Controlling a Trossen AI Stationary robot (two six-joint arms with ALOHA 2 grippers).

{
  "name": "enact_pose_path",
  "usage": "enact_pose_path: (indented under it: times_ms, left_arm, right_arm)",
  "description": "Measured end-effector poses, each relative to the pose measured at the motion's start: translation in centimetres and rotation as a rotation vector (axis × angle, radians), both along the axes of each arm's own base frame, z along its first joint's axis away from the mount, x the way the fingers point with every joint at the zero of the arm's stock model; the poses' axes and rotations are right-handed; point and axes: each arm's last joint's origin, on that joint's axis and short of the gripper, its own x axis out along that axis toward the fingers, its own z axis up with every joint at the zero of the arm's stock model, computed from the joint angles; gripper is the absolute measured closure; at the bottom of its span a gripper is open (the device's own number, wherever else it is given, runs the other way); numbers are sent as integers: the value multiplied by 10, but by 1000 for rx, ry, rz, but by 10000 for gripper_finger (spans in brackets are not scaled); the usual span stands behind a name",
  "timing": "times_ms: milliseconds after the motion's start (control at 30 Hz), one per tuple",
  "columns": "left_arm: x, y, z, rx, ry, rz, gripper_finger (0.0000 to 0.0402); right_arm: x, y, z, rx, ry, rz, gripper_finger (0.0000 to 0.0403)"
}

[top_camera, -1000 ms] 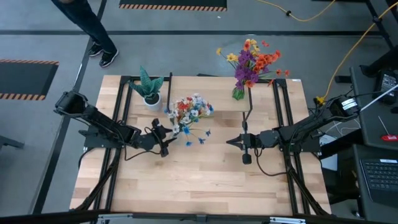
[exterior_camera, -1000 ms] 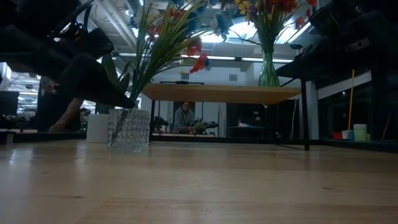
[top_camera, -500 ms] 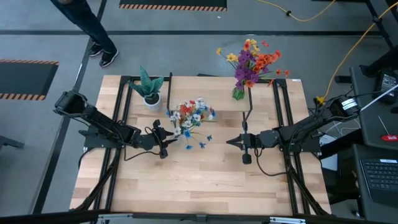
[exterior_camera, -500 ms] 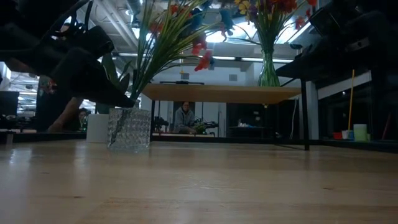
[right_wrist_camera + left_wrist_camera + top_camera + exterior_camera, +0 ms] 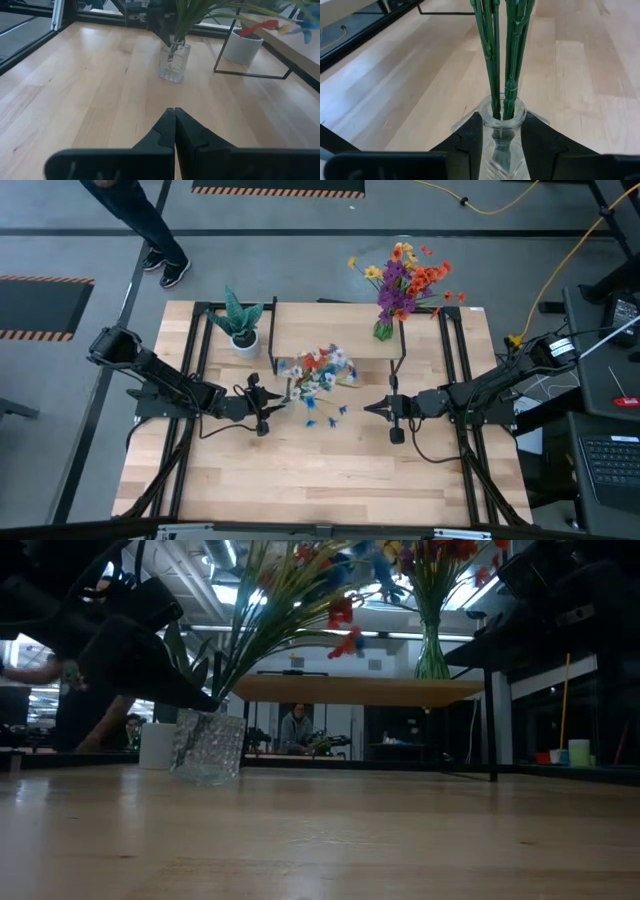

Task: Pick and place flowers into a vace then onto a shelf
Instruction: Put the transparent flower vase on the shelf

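A: Where the tabletop (image 5: pixel 330 470) meets its far edge, what surrounds the work?

B: A low shelf (image 5: pixel 340 340) with black legs spans the far side. On the tabletop just left of it stands a spiky green plant in a white pot (image 5: pixel 240 323); at its right end, a tall clear vase of orange, yellow and purple blooms (image 5: pixel 405 285). A person's legs (image 5: pixel 150 225) show on the floor beyond the far-left corner.

A: And the task's flowers?

B: The flowers (image 5: pixel 318 375) stand in a small faceted glass vase (image 5: pixel 208 745) on the tabletop, just in front of the shelf and left of centre. In the low view the vase tilts, its base partly off the wood.

A: Which way do the stems run?

B: The long axis leans up and to the right, toward the right arm; seen from above, the blooms spread over the shelf's near edge, with a few blue ones lower over the table.

A: How are the tools set?

B: The left gripper (image 5: pixel 502 131) is clamped on the vase's neck, one finger (image 5: pixel 470 140) on each side. The right gripper (image 5: pixel 174 125) waits right of centre, fingers pressed together, empty, pointing at the vase, well apart from it.

A: Any obstruction?

B: The shelf's black leg (image 5: pixel 250 75) stands just behind the vase.
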Motion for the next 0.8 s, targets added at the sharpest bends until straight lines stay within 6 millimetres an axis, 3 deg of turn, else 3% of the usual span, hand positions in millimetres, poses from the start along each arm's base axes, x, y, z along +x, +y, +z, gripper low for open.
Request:
enact_pose_path:
  times_ms: [233,500,800]
  left_arm:
    - [0,-1,0,-52,-13,10,311]
    - [0,0,0,-54,-16,31,213]
    - [1,0,3,-55,-64,57,182]
  right_arm:
    - [0,0,0,1,1,0,401]
    - [0,0,0,1,1,0,401]
    - [0,0,0,1,1,0,401]
